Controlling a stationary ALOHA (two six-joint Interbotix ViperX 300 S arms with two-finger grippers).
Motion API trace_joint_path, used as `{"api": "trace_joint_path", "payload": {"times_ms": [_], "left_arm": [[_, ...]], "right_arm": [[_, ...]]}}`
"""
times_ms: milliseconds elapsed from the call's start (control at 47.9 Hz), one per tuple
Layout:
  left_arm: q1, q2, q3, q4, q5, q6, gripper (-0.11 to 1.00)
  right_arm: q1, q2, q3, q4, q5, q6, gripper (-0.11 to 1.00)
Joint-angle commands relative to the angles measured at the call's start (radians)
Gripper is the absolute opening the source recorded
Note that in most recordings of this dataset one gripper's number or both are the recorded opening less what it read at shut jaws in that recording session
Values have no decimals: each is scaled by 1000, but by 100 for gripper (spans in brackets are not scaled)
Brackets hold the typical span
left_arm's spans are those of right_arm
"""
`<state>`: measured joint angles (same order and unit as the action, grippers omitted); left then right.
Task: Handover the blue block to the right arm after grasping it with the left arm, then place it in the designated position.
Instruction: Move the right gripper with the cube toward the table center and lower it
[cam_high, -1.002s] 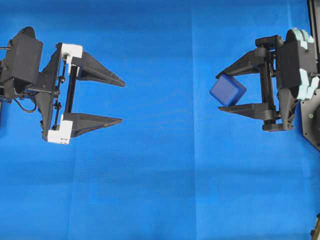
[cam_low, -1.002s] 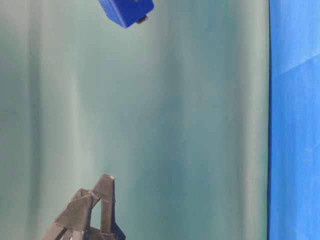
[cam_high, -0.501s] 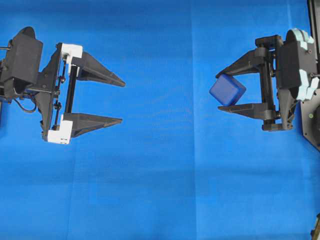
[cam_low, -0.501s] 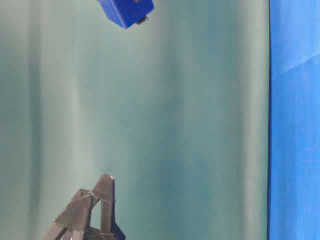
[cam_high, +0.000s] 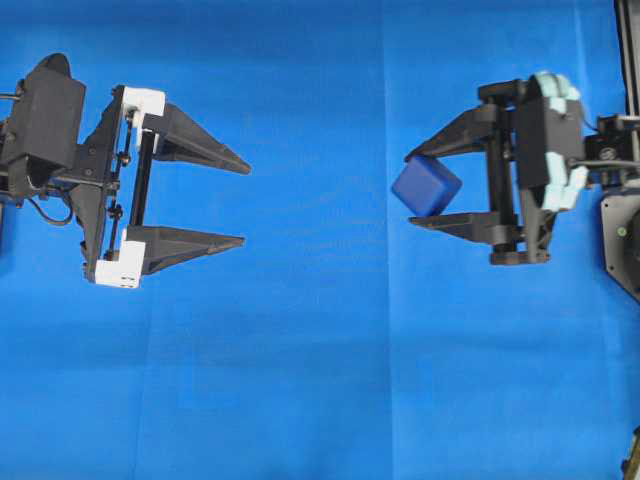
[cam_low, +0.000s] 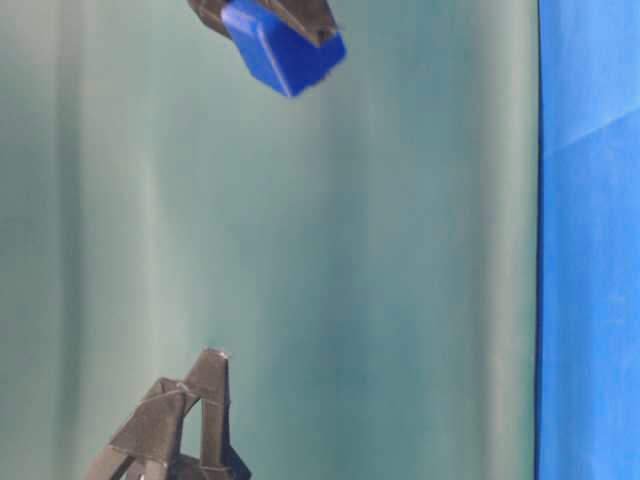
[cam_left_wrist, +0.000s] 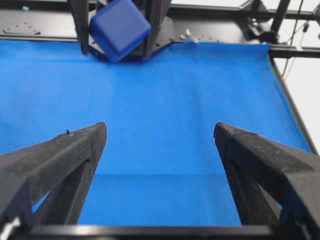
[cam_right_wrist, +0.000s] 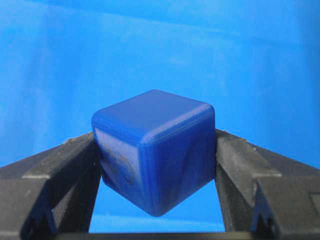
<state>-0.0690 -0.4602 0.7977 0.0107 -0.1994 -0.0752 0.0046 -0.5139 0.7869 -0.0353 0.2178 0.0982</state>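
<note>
The blue block (cam_high: 426, 186) is a small dark-blue cube, tilted, pinched between the two black fingers of my right gripper (cam_high: 420, 190) at the right of the overhead view. It hangs above the blue cloth. The right wrist view shows the blue block (cam_right_wrist: 155, 155) squeezed on both sides by the fingers (cam_right_wrist: 240, 160). The block (cam_low: 283, 50) also appears at the top of the table-level view, and the block (cam_left_wrist: 120, 28) shows far ahead in the left wrist view. My left gripper (cam_high: 245, 200) stands wide open and empty at the left, pointing toward the right arm; the left gripper (cam_left_wrist: 160, 132) holds nothing.
The blue cloth (cam_high: 320, 380) covers the whole table. A black frame (cam_left_wrist: 220, 30) runs along the far edge in the left wrist view. A black base part (cam_high: 625, 240) sits at the right edge. Open cloth lies between the two grippers.
The right gripper has moved left toward the middle with the blue block in it, and shows lower in the table-level view. The left arm has not moved.
</note>
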Motion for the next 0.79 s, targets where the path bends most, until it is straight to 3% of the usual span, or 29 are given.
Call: {"api": "trace_joint_path", "payload": {"times_ms": [0,772], "left_arm": [[-3,-8,-26,2,-5,0,93],[9,-8,-29,2,-6,8,93]], "right_arm": [[-5,23,-32,-3,-32,0,51],[-31,453,-120,0,-245,0,51]]}}
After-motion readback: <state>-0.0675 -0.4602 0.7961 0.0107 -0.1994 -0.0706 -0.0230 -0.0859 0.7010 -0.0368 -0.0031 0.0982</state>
